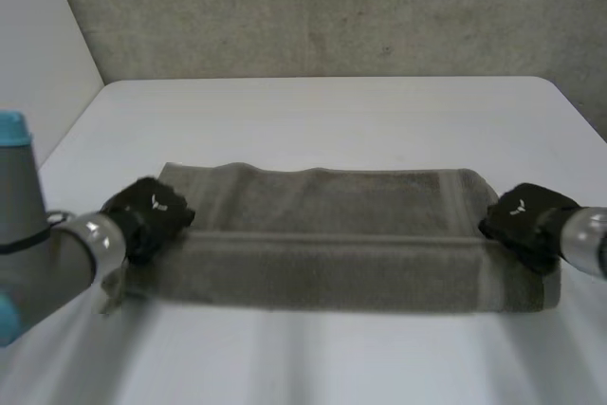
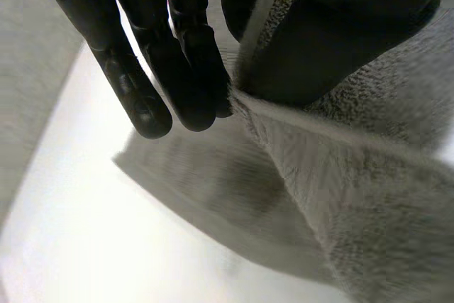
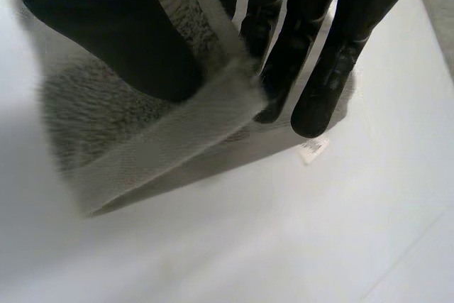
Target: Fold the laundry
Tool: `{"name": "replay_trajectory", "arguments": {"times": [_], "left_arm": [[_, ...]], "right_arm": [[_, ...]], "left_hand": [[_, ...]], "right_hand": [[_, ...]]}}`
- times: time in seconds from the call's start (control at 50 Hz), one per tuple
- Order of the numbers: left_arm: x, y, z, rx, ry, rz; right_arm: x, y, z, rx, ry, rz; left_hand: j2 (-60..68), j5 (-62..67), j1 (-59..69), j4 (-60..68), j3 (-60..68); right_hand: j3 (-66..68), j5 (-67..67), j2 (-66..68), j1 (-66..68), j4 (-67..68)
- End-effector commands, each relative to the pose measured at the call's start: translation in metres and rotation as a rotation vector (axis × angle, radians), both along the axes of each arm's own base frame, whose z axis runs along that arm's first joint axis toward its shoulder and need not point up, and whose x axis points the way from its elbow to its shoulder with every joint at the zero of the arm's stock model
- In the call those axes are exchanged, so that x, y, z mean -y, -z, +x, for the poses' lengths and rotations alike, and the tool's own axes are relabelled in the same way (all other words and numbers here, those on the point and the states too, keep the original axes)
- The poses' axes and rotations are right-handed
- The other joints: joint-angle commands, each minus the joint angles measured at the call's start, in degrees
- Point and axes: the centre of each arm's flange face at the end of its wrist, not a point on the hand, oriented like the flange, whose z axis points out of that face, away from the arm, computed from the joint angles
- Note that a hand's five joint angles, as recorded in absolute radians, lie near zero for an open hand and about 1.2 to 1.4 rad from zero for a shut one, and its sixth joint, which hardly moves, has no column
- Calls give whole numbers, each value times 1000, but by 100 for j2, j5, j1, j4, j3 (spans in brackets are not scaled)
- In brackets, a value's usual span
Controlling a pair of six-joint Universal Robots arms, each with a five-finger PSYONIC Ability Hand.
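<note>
Closest in, the left arm [image 1: 28,253] reached across the near left corner of the table [image 1: 332,111].

The towel [image 1: 332,244], grey-green and fleecy, lay across the middle of the table with its long side running from one hand to the other. A straight line ran along its whole length about halfway between the far and near edges. I took that for the edge of a layer laid or being laid over, so that a first lengthwise fold was in hand or just made. Whether the near half lay flat or was slightly lifted I could not tell.

The left hand [image 1: 147,211] was at the towel's left short end, level with that line. In its wrist view the hem was pinched between the thumb [image 2: 333,40] and the straight fingers [image 2: 145,101], clamped on the cloth. The right hand [image 1: 522,217] was at the opposite short end, with the woven hem band nipped in the same way. A small white label [image 3: 312,148] showed just beside its fingertips, at the towel's edge.

As far as I could judge, the task was early. The towel was one long strip, and the crosswise folds that would make it a compact stack were not yet done.

Beyond the towel the table was bare white, and behind it stood a rough grey wall [image 1: 332,7].
</note>
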Motion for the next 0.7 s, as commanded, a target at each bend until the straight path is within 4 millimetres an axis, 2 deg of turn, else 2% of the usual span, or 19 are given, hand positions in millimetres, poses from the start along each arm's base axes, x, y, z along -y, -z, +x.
{"name": "replay_trajectory", "arguments": {"times": [0.02,0.04,0.06,0.08,0.1,0.12,0.14,0.18,0.26,0.34,0.48,0.68,0.7], "left_arm": [[67,17,-22,-41,9,-170],[81,21,-25,-47,7,-204],[81,21,-25,-47,7,-204],[94,24,-29,-48,10,-231],[104,28,-32,-42,12,-246],[104,28,-32,-42,12,-246],[112,31,-34,-36,18,-262],[120,33,-36,-34,21,-279],[135,42,-41,-34,28,-303],[141,49,-44,-36,33,-305],[154,65,-50,-40,35,-319],[160,60,-59,-76,45,-414],[160,60,-59,-76,45,-414]], "right_arm": [[48,33,24,-12,72,-167],[49,33,24,-12,72,-167],[59,37,27,-9,81,-220],[59,37,27,-9,81,-220],[69,39,28,-3,86,-267],[77,43,30,3,89,-304],[77,43,30,3,89,-304],[91,45,33,23,90,-371],[101,45,40,47,83,-427],[116,46,46,62,73,-503],[124,56,50,69,56,-520],[139,64,56,98,36,-608],[141,63,56,103,40,-624]], "left_hand": [[1023,1036,1083,1025,1029],[1023,1036,1083,1025,1029],[1023,1036,1083,1025,1029],[1023,1036,1083,1025,1029],[1023,1036,1083,1025,1029],[1023,1036,1083,1025,1029],[1023,1036,1083,1025,1029],[1023,1036,1083,1025,1029],[1023,1036,1083,1025,1029],[1023,1036,1083,1025,1029],[1023,1036,1083,1025,1029],[1023,1036,1083,1025,1029],[1023,1036,1083,1025,1029]], "right_hand": [[1197,1231,1247,2431,1169],[1197,1231,1247,2431,1169],[1197,1231,1247,2431,1169],[1197,1231,1247,2431,1169],[1197,1231,1247,2431,1169],[1197,1231,1247,2431,1169],[1197,1231,1247,2431,1169],[1197,1231,1247,2431,1169],[1197,1231,1247,2431,1169],[1197,1231,1247,2431,1169],[1197,1231,1247,2431,1169],[1197,1231,1247,2431,1169],[-396,-362,-345,838,-424]]}}
